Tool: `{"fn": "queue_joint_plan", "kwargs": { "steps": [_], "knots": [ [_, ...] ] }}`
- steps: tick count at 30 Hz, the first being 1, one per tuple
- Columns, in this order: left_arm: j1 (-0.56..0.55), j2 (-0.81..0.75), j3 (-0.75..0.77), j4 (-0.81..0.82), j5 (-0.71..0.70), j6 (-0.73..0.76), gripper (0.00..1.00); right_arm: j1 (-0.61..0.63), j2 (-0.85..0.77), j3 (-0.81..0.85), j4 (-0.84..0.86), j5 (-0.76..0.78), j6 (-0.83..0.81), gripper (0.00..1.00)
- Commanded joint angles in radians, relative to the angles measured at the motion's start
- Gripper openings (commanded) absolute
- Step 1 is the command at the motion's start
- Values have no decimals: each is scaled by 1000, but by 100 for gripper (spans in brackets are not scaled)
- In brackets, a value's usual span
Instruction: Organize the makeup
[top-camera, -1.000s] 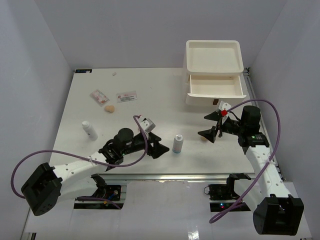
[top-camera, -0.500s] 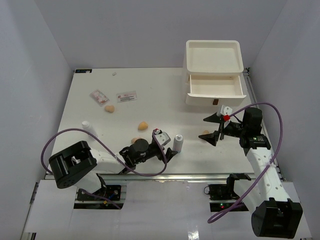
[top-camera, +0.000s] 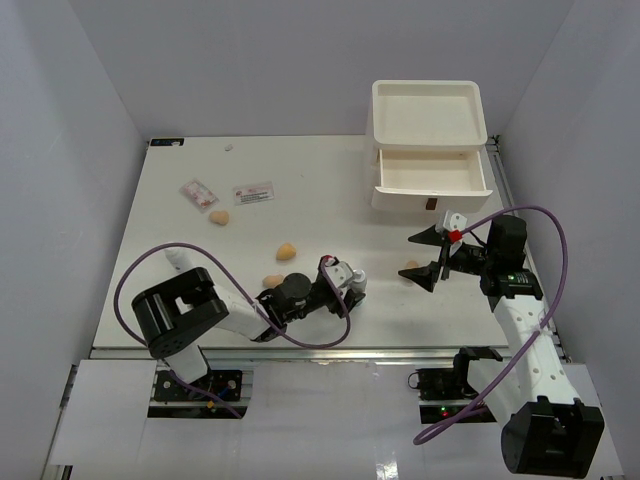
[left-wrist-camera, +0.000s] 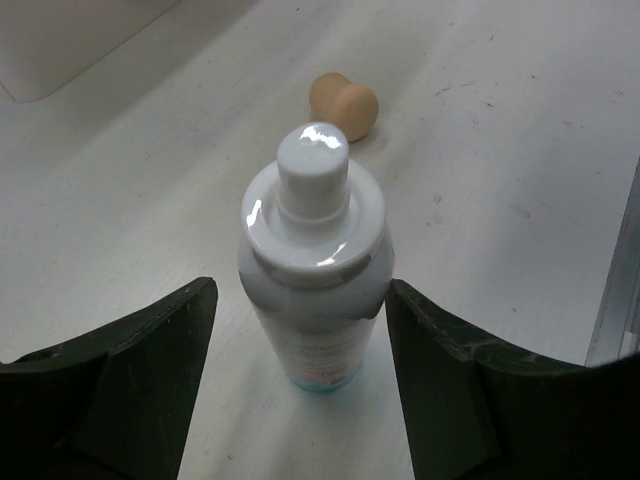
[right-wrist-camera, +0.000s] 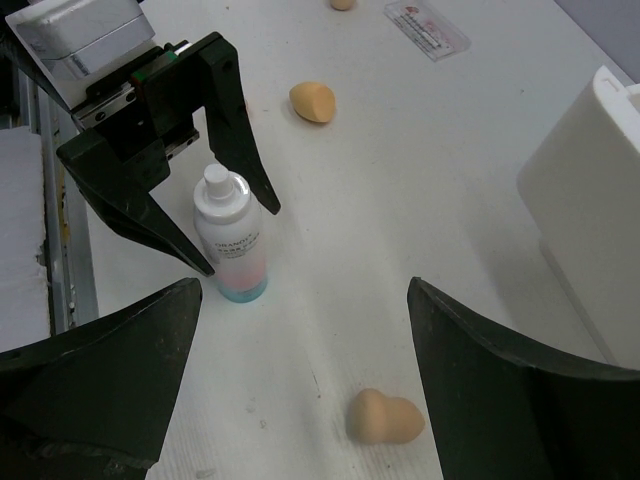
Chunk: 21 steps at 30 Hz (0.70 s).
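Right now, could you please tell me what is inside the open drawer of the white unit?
The open drawer shows only a bare cream floor, with nothing visible on it. Whatever part remains beneath the top tray is covered, so I cannot tell what lies there.

Left arm (top-camera: 232, 298), right arm (top-camera: 522, 328): white links, black joints, black wedge-shaped jaws. Purple cable (top-camera: 150, 262) loops behind each jaw pair; red mark (top-camera: 450, 236), white block (top-camera: 453, 218) just behind right jaws.
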Motion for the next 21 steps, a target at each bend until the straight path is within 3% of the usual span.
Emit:
{"fn": "queue_joint_plan", "kwargs": {
  "steps": [1,8,13,16,21],
  "knots": [
    [-6,8,50,29,51,-11,76,-5,-14,17,-15,-25,-9,90],
    [-5,17,66,17,71,-23,63,-8,-19,19,-15,-18,-7,90],
    [-5,-16,74,-46,97,-13,26,-12,-21,20,-15,-14,-3,90],
    [-5,-71,88,-118,108,-13,10,-13,-25,22,-15,-6,-1,90],
    [-3,-199,210,-337,88,-34,0,-24,-33,31,-13,49,16,90]
  ]
}}
